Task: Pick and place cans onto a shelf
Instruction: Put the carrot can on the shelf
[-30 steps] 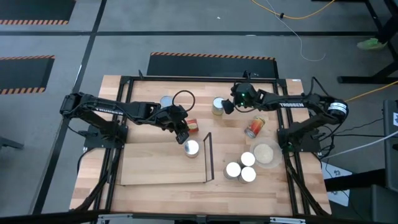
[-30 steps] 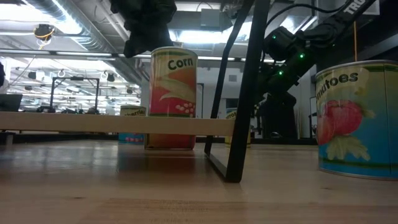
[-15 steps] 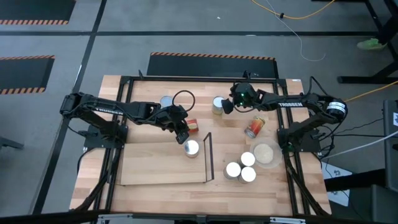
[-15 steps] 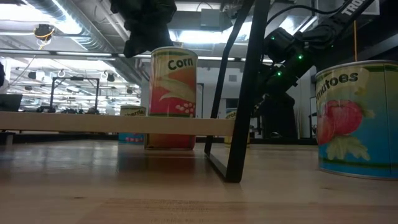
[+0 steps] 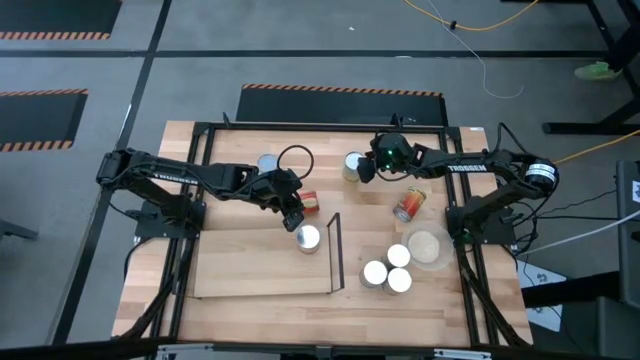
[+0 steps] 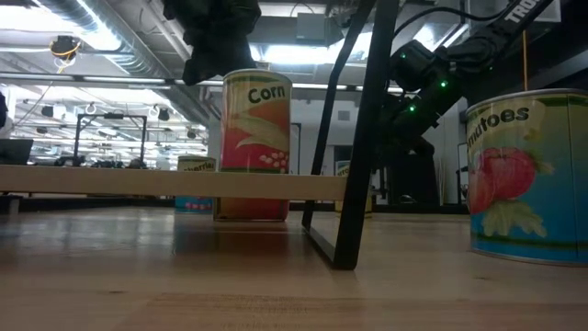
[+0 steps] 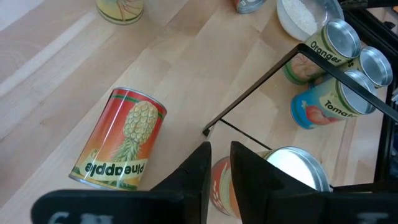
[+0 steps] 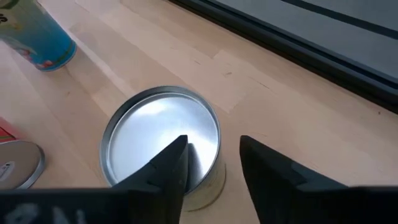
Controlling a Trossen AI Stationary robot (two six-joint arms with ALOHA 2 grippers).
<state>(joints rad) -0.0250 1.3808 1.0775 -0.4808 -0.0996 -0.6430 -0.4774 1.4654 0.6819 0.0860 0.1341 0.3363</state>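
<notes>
The shelf board lies at the front left, with its black frame at its right end. A corn can stands upright on the table behind the board, beside the frame. My left gripper hovers just above it, shut and empty. A pineapple can lies on its side next to it. My right gripper is open at a silver-topped can that stands at the far middle of the table. One finger is over its top and the other is beside its wall. My right gripper comes at the silver-topped can from its right, slanting down. One finger stands over the lid near the rim, and the other stands outside the wall. I cannot tell whether either finger touches the can.
Another can sits at the far left. A can lies on its side at the right. Three upright cans and a beige dish stand at the front right.
</notes>
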